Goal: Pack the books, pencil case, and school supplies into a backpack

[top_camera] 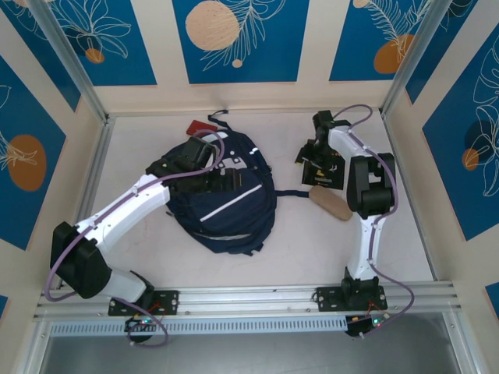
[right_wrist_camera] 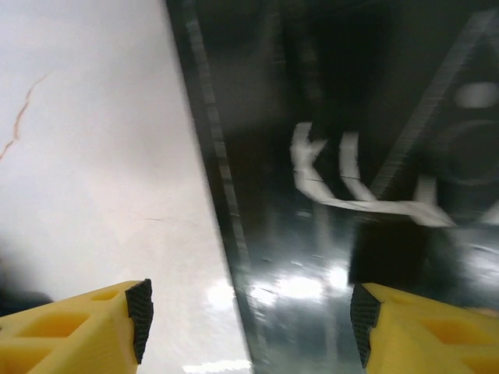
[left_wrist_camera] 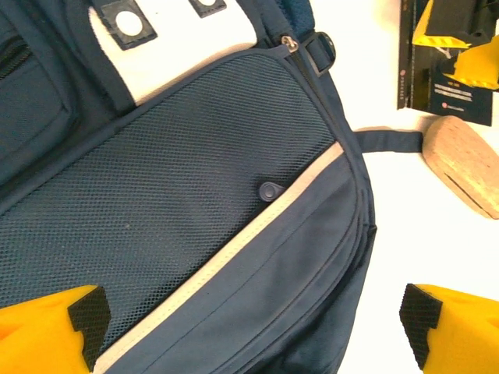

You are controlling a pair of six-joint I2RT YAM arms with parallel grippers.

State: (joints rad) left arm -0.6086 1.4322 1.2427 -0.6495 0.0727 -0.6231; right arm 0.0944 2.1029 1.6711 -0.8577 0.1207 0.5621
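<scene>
A black book (top_camera: 321, 170) lies flat on the white table (top_camera: 296, 249), to the right of a large navy backpack (top_camera: 230, 204) and well apart from it. In the right wrist view the book's glossy cover (right_wrist_camera: 351, 156) is blurred, with pale markings across it. The right gripper (right_wrist_camera: 249, 319) hangs just above the book's left edge with its jaws spread wide and nothing held; one fingertip (right_wrist_camera: 139, 312) is over bare table, the other over the cover.

Just beside the book, on the near side, rests a tan oblong object (top_camera: 331, 204), possibly the pencil case. A dark strap (left_wrist_camera: 390, 140) from the backpack reaches toward it.

The left gripper (left_wrist_camera: 253, 319) hovers over the backpack's mesh front pocket and white stripe, also wide open and empty. Whether the main compartment is unzipped cannot be told. A small red item (top_camera: 201, 126) lies behind the bag.

Likely risks: the book is thin and flat on the table, so a fingertip may fail to get under its edge and shove it sideways instead. The shiny cover may let a pad slip. A pushed book could knock the tan object. If the soft bag's mouth sags shut, the book may catch on the fabric.
</scene>
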